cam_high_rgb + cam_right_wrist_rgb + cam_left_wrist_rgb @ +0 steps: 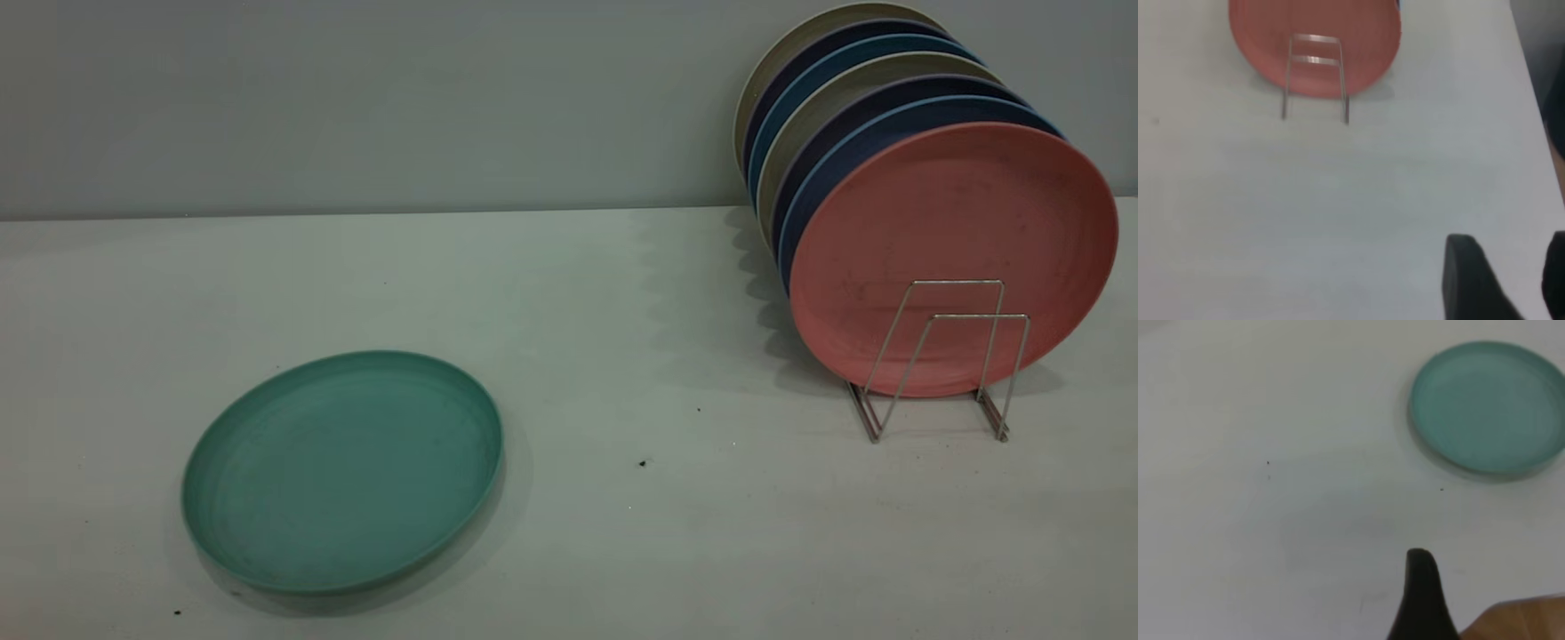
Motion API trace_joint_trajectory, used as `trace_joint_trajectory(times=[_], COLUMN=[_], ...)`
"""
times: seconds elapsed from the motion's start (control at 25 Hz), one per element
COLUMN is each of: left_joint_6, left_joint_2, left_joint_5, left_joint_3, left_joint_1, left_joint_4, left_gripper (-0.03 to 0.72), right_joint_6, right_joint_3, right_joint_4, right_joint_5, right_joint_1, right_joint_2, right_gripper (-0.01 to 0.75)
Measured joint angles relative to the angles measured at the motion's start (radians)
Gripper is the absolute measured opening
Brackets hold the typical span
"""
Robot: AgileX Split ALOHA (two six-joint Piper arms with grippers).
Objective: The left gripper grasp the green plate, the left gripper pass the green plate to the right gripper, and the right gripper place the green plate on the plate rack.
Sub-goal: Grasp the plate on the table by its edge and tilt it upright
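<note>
The green plate lies flat on the white table at the front left, with nothing on it. It also shows in the left wrist view, well ahead of the left gripper. Only one black finger of that gripper shows, with bare table to the left of it. The plate rack stands at the right with two free wire loops in front. It shows in the right wrist view, far ahead of the right gripper, which is open and empty. Neither arm shows in the exterior view.
A salmon-pink plate stands foremost in the rack, with several blue, navy and beige plates leaning behind it. A grey wall runs along the back. A brown wooden surface shows beside the left finger.
</note>
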Motion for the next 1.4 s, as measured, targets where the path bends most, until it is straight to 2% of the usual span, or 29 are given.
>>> trace_joint_trajectory(times=[0.2, 0.32, 0.48, 0.68, 0.76, 0.88, 1.0, 1.24, 1.4], left_joint_6=[-0.025, -0.025, -0.019, 0.018, 0.023, 0.027, 0.028, 0.044, 0.093], left_joint_2=[0.251, 0.435, 0.672, 0.961, 1.064, 1.203, 1.329, 1.564, 1.746], left_joint_5=[-0.068, -0.152, -0.25, -0.384, -0.448, -0.518, -0.562, -0.574, -0.556], left_joint_3=[-0.102, -0.182, -0.254, -0.267, -0.268, -0.268, -0.269, -0.347, -0.444], left_joint_1=[0.0, 0.0, 0.0, 0.0, 0.0, 0.0, 0.0, 0.024, 0.052], left_joint_4=[-0.025, -0.066, -0.113, -0.126, -0.141, -0.148, -0.15, -0.15, -0.164], left_gripper=[0.579, 0.579, 0.579, 0.579, 0.579, 0.579, 0.579, 0.579, 0.579], right_joint_6=[-0.012, -0.022, -0.109, -0.308, -0.426, -0.597, -0.703, -0.829, -0.918], right_joint_3=[-0.071, -0.101, -0.109, -0.115, -0.129, -0.154, -0.19, -0.273, -0.298], right_joint_4=[0.012, 0.046, 0.162, 0.355, 0.453, 0.599, 0.712, 0.906, 1.044], right_joint_5=[-0.104, -0.153, -0.241, -0.466, -0.524, -0.574, -0.61, -0.674, -0.688], right_joint_1=[0.0, 0.0, 0.0, 0.0, 0.004, 0.051, 0.138, 0.324, 0.388], right_joint_2=[0.159, 0.285, 0.473, 0.724, 0.841, 1.01, 1.167, 1.432, 1.559], right_gripper=[0.452, 0.499, 0.511, 0.511, 0.511, 0.511, 0.511, 0.511, 0.511])
